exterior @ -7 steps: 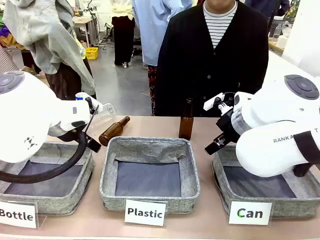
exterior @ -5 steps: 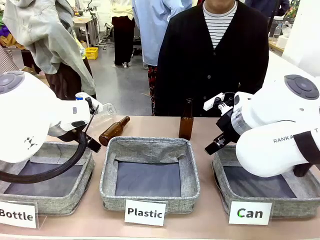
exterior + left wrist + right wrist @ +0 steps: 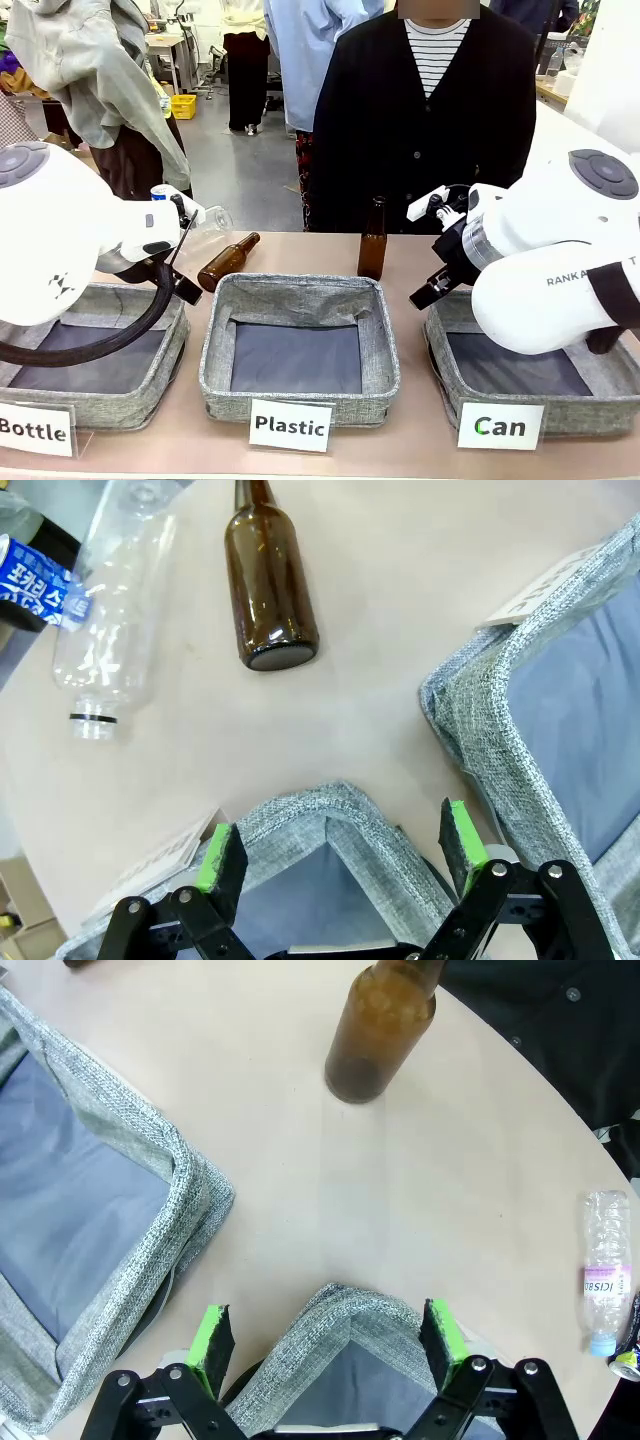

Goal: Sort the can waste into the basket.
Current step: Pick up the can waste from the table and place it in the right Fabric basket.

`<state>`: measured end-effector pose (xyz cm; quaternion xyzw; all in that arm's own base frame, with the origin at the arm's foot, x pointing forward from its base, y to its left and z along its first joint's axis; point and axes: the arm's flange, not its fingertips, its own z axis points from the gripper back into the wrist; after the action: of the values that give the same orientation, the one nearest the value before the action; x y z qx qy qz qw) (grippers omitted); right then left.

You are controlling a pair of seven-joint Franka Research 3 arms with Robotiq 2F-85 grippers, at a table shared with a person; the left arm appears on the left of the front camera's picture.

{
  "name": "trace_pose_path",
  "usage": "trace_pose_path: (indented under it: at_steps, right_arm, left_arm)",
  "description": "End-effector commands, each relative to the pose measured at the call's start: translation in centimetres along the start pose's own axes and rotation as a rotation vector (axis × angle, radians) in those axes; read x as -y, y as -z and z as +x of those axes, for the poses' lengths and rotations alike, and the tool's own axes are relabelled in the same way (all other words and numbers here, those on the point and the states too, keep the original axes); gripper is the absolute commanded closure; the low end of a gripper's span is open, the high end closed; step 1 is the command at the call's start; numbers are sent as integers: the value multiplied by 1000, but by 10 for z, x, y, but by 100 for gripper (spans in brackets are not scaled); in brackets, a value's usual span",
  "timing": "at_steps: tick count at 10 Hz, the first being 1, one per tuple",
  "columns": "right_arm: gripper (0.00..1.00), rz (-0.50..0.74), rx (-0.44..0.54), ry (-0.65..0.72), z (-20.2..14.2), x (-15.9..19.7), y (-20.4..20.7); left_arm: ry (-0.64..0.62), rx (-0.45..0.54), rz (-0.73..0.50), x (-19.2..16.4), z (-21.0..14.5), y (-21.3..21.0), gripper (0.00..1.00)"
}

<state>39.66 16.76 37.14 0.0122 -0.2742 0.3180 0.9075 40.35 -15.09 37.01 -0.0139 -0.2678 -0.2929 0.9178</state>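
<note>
The right end effector (image 3: 325, 1338) is released, its green pads spread wide with nothing between them. It hangs over the far left corner of the Can basket (image 3: 345, 1310), which looks bare inside. On the desk (image 3: 420, 1190) to the right of that corner lies the black can (image 3: 630, 1360), cut off by the picture's edge, just beside a small clear bottle (image 3: 603, 1295).

The left end effector (image 3: 338, 848) is likewise released and holds nothing, over the far right corner of the Bottle basket (image 3: 310, 810). Farther out and to the left lie a brown bottle (image 3: 270, 580), a clear bottle (image 3: 110, 630) and, at the far left, the blue and white can (image 3: 35, 572).

No can is in hand or sorted, so the task seems to be at its first reach. The black can looks the handier pick. The right arm would need to swing right and close on the can alone, without catching the bottle next to it. The blue and white can is well apart from its basket and would need a long carry across the desk.
</note>
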Motion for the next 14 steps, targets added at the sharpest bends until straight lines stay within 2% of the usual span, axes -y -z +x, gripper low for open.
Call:
trace_pose_path:
  at_steps: [1,10,11,12,13,14]
  right_arm:
    - [0,0,0,0,0,0,0]
    - [0,0,0,0,0,0,0]
    - [0,5,28,-15,-4,-3,-22]
    - [0,-3,45,36,-8,-5,-51]
    - [0,5,94,95,-14,-7,-83]
    - [0,-7,77,185,-23,-7,-109]
  left_arm:
    - [0,0,0,0,0,0,0]
    - [0,0,0,0,0,0,0]
    - [21,43,-32,4,1,-29,0]
    - [17,79,-50,9,3,-61,0]
    - [-3,88,-67,13,3,-94,0]
    - [-76,50,-108,16,0,-124,0]
